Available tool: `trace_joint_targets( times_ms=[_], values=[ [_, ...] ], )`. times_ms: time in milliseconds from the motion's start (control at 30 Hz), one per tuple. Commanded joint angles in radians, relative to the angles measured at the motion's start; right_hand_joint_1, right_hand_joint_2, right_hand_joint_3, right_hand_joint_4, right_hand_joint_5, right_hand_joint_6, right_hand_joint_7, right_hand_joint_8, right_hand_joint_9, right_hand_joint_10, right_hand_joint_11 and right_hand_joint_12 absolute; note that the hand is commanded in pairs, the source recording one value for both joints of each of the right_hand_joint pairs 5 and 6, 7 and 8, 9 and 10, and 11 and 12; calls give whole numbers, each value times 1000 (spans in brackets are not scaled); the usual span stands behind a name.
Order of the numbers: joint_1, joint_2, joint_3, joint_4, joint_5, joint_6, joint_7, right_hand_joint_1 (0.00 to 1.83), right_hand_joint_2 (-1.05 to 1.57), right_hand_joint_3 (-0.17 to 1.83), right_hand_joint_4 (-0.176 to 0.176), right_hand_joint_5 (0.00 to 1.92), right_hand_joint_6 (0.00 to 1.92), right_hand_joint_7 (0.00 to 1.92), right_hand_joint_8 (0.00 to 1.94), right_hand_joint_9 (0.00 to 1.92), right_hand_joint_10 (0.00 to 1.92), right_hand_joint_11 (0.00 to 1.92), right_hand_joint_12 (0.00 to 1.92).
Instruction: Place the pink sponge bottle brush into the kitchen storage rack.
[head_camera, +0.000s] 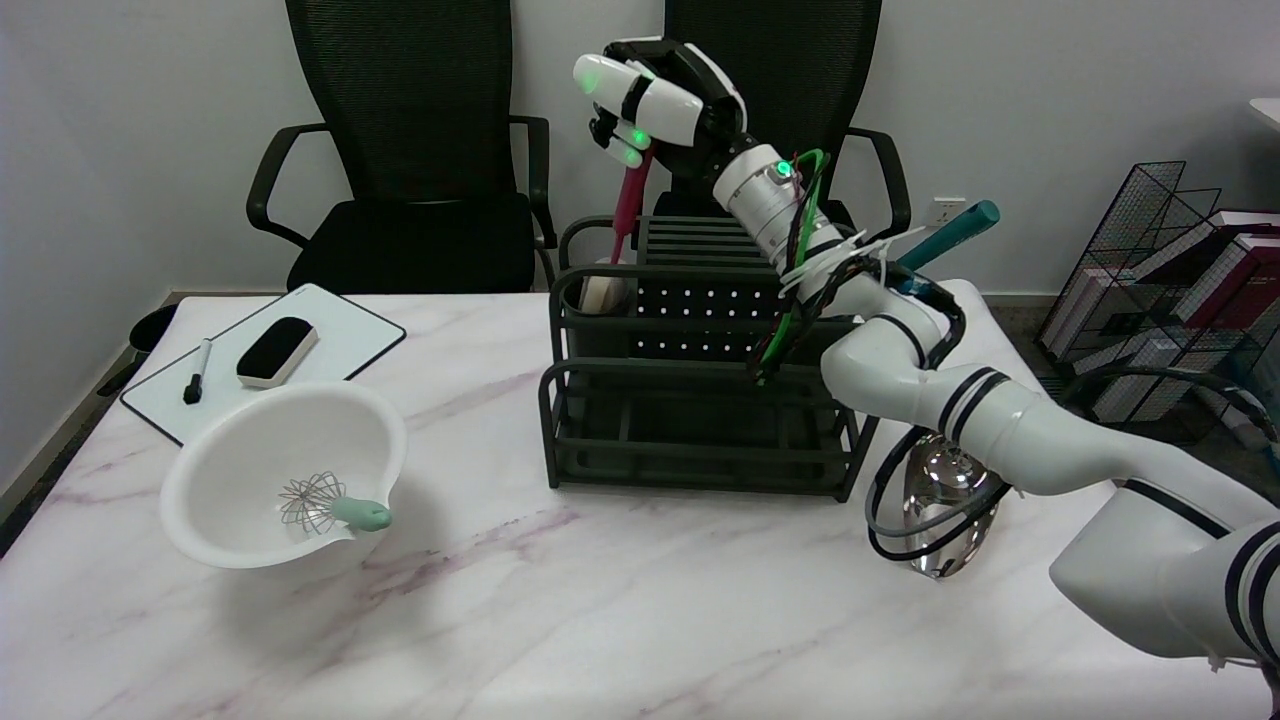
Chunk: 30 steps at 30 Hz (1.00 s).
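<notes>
My right hand (655, 105) is raised above the back left corner of the dark kitchen storage rack (700, 400). It grips the top of the pink handle of the bottle brush (627, 210), which hangs almost upright. The brush's pale sponge head (600, 292) is only at the top of the rack's back left compartment, behind the bars. The sponge doesn't touch the compartment's floor. My right arm crosses over the rack from the lower right.
A white bowl (285, 470) with a wire whisk (330, 505) stands at the front left. Behind it lies a small whiteboard (265, 355) with an eraser and a marker. A shiny metal object (940, 510) stands right of the rack, and a teal handle (950, 232) sticks up behind it.
</notes>
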Motion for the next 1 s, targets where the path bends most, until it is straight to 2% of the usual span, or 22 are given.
trace_joint_targets(
  times_ms=[33, 133, 167, 200, 233, 267, 300, 333, 367, 533, 700, 833, 1000],
  values=[
    [-19, -5, -2, -12, -6, 21, 0, 1426, 1227, 379, 0, 1901, 1901, 1920, 1920, 1920, 1920, 1722, 1722],
    [-20, -6, -2, -18, -9, 44, 1, 1422, 1129, 428, 0, 1860, 1860, 1920, 1920, 1920, 1920, 1480, 1480],
    [-21, -6, -2, -19, -9, 47, 1, 1415, 869, 681, 0, 1718, 1718, 1920, 1920, 1801, 1801, 1336, 1336],
    [-23, -6, -2, -19, -9, 51, 1, 1418, 510, 1029, 0, 1528, 1528, 1864, 1864, 1665, 1665, 1239, 1239],
    [-26, -6, -2, -19, -8, 56, 1, 1409, 147, 1364, 0, 1307, 1307, 1729, 1729, 1552, 1552, 1135, 1135],
    [-27, -7, -2, -19, -6, 59, 1, 1388, -182, 1560, 0, 1027, 1027, 1511, 1511, 1395, 1395, 947, 947],
    [-30, -10, 0, -19, -2, 61, 3, 1368, -412, 1554, 0, 736, 736, 1260, 1260, 1187, 1187, 696, 696],
    [-34, -12, 2, -17, -1, 64, 9, 1357, -502, 1413, 0, 501, 501, 1070, 1070, 994, 994, 497, 497],
    [-35, -12, 3, -15, -1, 68, 14, 1352, -527, 1305, 0, 365, 365, 957, 957, 886, 886, 411, 411],
    [-49, -12, 6, 2, -8, 120, 26, 1348, -515, 1162, 0, 232, 232, 825, 825, 733, 733, 337, 337],
    [-67, 5, 44, 11, -26, 210, 18, 1353, -490, 1102, 0, 192, 192, 790, 790, 725, 725, 385, 385],
    [-123, 49, 150, 62, -86, 267, 16, 1360, -369, 1052, 0, 237, 237, 846, 846, 792, 792, 460, 460],
    [-331, 130, 417, 206, -146, 283, -66, 1321, -154, 975, 0, 371, 371, 933, 933, 877, 877, 542, 542]
  ],
)
